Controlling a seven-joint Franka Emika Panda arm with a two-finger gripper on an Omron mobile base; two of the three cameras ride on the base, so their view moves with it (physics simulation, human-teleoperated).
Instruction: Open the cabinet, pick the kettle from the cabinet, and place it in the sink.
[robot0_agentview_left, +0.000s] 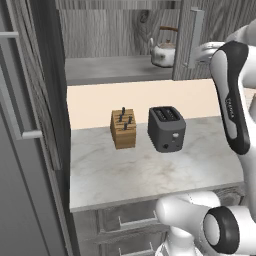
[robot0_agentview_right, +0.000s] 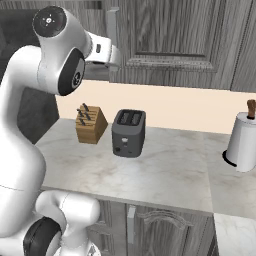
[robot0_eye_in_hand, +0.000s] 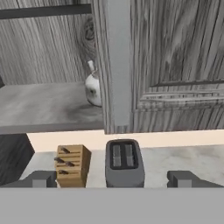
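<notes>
The left cabinet door (robot0_agentview_left: 35, 100) is swung open, so the opening step looks done and reaching for the kettle (robot0_agentview_left: 164, 52) comes next. In the hand view, from left: the bare shelf (robot0_eye_in_hand: 43, 105), then the kettle (robot0_eye_in_hand: 93, 89) half hidden behind the shut right door's (robot0_eye_in_hand: 175, 65) bar handle (robot0_eye_in_hand: 119, 65). The pincer (robot0_eye_in_hand: 112, 179) gapes fully and holds nothing, in front of the right door and well apart from the kettle, above the knife block (robot0_eye_in_hand: 72, 165) and toaster (robot0_eye_in_hand: 124, 162) on the desk (robot0_agentview_left: 150, 170). It must steer left around that door edge.

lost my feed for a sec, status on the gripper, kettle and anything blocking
Gripper open, empty, facing the cabinet. Kettle on the cabinet shelf, left door open. Right door's edge and handle partly cover the kettle.
</notes>
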